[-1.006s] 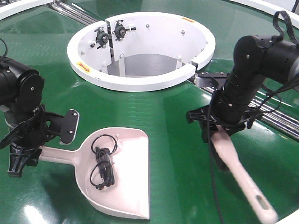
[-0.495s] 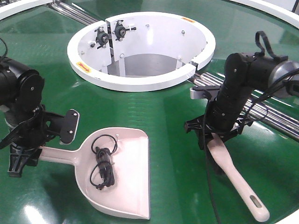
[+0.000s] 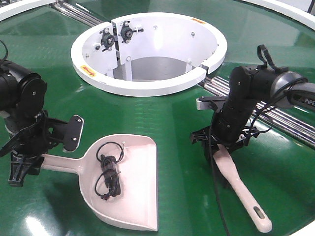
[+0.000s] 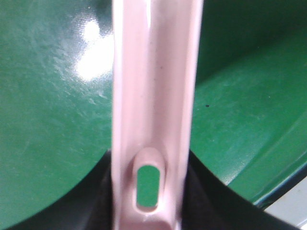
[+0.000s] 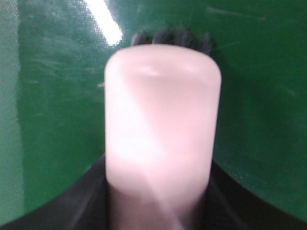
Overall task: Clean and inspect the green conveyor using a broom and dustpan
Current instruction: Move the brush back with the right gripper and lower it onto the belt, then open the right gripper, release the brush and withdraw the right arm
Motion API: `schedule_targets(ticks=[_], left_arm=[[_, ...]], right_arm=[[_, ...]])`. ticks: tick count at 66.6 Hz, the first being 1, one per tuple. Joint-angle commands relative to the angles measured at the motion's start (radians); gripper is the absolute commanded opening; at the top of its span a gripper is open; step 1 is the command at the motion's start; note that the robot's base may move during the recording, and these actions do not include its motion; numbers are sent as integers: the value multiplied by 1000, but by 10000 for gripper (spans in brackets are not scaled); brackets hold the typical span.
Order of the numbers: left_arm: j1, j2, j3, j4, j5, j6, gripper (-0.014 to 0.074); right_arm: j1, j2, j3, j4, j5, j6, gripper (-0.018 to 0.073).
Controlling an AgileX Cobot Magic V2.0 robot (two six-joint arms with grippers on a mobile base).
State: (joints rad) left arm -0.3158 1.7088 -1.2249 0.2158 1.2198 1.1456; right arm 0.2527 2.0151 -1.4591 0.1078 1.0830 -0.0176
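Exterior front-facing view: at the left, the left arm bends down steeply, with its wrist low over the green conveyor (image 3: 172, 118). The left pincer (image 3: 27, 162) is clenched on the end of the handle of the dustpan (image 3: 130, 196). The dustpan lies flat on the belt, just right of this pincer, and its open mouth points to the right. A coiled black cable (image 3: 109, 172) lies inside the scoop.

Behind, in the middle, stands the white ring hub (image 3: 147, 87). It carries small yellow labels that I cannot read.

At the right, the right arm reaches in over the silver rollers (image 3: 275, 115) and turns its wrist downward. On this arm the white letters "PIPE" can be read, cut off by the picture edge. The right pincer (image 3: 221, 145) is grasping the broom (image 3: 241, 189) near the head, and the thin slotted handle runs out toward the lower right.

The left wrist-mounted view shows the slotted dustpan handle (image 4: 153, 96) between the dark jaws. The right wrist-mounted view shows the broom head (image 5: 160, 124) with dark bristles (image 5: 172, 38) at its tip.
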Motion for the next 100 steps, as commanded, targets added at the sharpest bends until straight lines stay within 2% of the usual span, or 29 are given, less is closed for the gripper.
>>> schedule_targets(ticks=[1, 20, 33, 42, 60, 68, 84, 97, 100], left_arm=[[-9, -39, -29, -15, 25, -8, -23], [-9, -39, -29, -15, 25, -8, -23], [-9, -39, -29, -15, 25, -8, -23], [-9, -39, -29, -15, 25, -8, -23], [-9, -39, -29, -15, 25, -8, -23], [-9, -39, -29, -15, 25, -8, -23], [-9, -39, -29, -15, 25, -8, -23], [-9, -39, -29, -15, 25, -8, -23], [-9, -39, -29, -15, 25, -8, -23]], right_arm=[[-9, -38, -22, -9, -7, -14, -3], [-9, -38, -22, -7, -9, -14, 10], [-13, -38, -22, -7, -5, -14, 95], [-13, -38, -22, -7, -3, -19, 218], [-13, -38, -22, -8, -1, -21, 574], [-13, -45, -24, -9, -7, -21, 664], [-13, -115, -23, -9, -99, -21, 671], [-11, -238, -16, -9, -225, -39, 659], [-6, -282, 15, -9, -296, -55, 656]])
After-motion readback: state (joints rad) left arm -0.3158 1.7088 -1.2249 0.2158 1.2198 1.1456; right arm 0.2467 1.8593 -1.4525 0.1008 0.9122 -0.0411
